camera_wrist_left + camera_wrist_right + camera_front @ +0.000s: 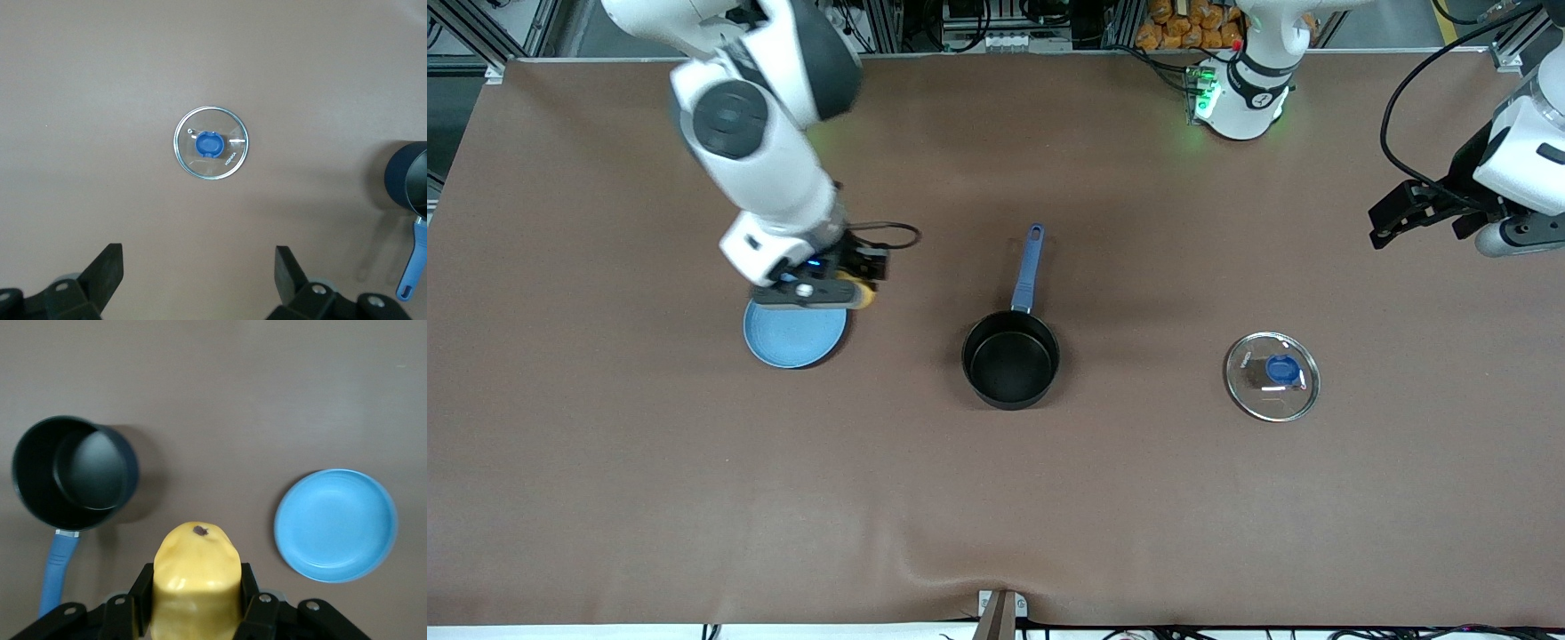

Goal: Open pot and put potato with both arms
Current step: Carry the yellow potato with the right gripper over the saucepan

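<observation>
Two grippers hang above the table: the right gripper [845, 286] clenches the potato [195, 583] over the blue plate's [793, 336] edge, the left gripper [199, 275] gapes empty above the lid [1272, 376], beside the uncovered pot [1010, 358].

From my remote seat I see a wide table under a smooth brown cloth [996, 498], evenly lit. Along its top edge stand grey aluminium frame rails [543, 27] and tangled black cables [1040, 18].
</observation>
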Controlling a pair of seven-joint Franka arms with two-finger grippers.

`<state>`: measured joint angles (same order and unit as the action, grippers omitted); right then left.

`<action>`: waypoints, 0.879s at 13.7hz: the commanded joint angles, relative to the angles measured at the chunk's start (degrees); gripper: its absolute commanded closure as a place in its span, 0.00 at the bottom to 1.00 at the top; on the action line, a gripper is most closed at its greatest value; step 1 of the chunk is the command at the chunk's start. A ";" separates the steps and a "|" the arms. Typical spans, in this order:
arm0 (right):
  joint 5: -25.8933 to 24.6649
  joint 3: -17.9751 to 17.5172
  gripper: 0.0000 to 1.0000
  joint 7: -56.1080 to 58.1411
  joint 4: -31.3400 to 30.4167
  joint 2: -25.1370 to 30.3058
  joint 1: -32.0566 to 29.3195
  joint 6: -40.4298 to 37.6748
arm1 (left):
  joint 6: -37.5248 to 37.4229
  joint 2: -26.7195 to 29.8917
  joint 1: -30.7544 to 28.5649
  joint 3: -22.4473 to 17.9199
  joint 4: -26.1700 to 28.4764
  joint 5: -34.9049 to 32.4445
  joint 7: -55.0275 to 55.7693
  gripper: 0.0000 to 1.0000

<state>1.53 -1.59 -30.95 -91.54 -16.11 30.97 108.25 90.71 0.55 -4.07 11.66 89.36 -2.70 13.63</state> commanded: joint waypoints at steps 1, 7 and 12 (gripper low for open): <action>-1.01 1.06 1.00 -2.79 11.71 -10.23 4.26 -1.29 | -0.53 1.12 -0.24 0.21 -0.14 -0.37 -0.01 0.00; -1.71 3.26 1.00 -4.12 19.38 -20.26 10.24 5.46 | -2.64 1.20 -0.32 0.12 -0.41 0.15 -0.10 0.00; -1.62 7.64 1.00 -4.47 19.29 -26.77 16.83 15.40 | -3.78 1.20 -0.32 -0.93 -0.23 2.35 -0.01 0.00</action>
<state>0.77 3.99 -34.28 -75.12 -39.55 45.68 122.29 88.18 0.75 -4.09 11.01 88.98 -1.56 13.63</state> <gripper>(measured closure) 0.467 0.000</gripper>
